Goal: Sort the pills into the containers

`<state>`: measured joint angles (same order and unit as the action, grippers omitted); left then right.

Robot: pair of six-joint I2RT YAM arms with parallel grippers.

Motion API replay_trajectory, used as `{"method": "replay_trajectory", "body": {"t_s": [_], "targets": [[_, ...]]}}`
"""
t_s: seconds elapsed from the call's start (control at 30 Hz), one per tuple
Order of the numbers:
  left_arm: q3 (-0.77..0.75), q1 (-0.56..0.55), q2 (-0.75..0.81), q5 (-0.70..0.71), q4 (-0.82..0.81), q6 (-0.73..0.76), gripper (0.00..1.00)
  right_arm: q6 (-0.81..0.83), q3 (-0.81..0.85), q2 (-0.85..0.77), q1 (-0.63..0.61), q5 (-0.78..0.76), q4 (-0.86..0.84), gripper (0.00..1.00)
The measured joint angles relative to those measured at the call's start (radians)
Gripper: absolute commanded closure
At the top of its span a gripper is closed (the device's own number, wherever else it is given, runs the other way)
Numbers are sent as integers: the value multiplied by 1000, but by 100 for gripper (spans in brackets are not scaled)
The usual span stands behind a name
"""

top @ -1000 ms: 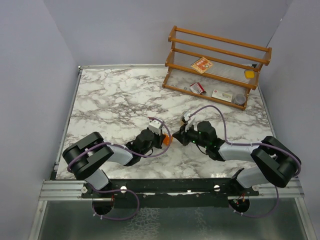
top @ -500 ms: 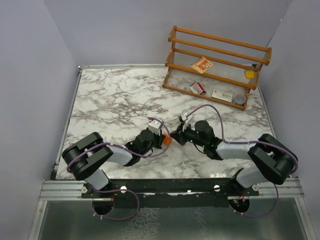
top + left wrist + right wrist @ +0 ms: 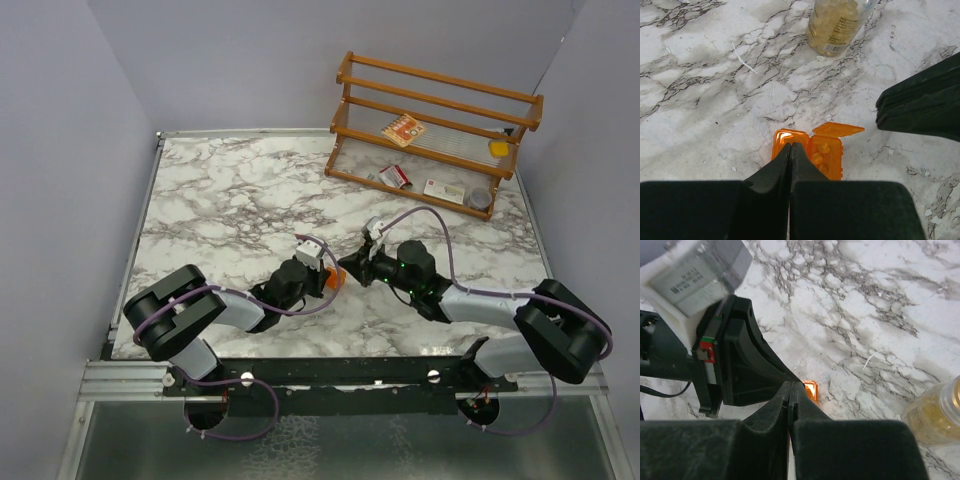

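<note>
The left gripper, fingers pressed together, sits at the open orange box. The right gripper, also closed, points just beside it

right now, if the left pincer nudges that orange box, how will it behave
The orange pill box looks small and thin-walled, so it probably slides on the smooth marble table. Its lid stands open, so tipping may spill pills.
</note>
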<state>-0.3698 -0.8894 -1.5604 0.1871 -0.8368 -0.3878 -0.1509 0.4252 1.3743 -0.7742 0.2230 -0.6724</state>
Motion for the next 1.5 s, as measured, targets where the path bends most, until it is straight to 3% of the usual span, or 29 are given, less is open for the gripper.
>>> {"method": "replay_trajectory", "body": {"t_s": [0.2,0.6,1.5], "targets": [[0,0,0,0,0,0,100,19,0,-46,-4,-47,8,99],[2,0,3,0,1,-4,100,24,1,58,-4,-122,30,99],[2,0,2,5,1,-15,100,-4,11,100,-6,-43,23,99]]}}
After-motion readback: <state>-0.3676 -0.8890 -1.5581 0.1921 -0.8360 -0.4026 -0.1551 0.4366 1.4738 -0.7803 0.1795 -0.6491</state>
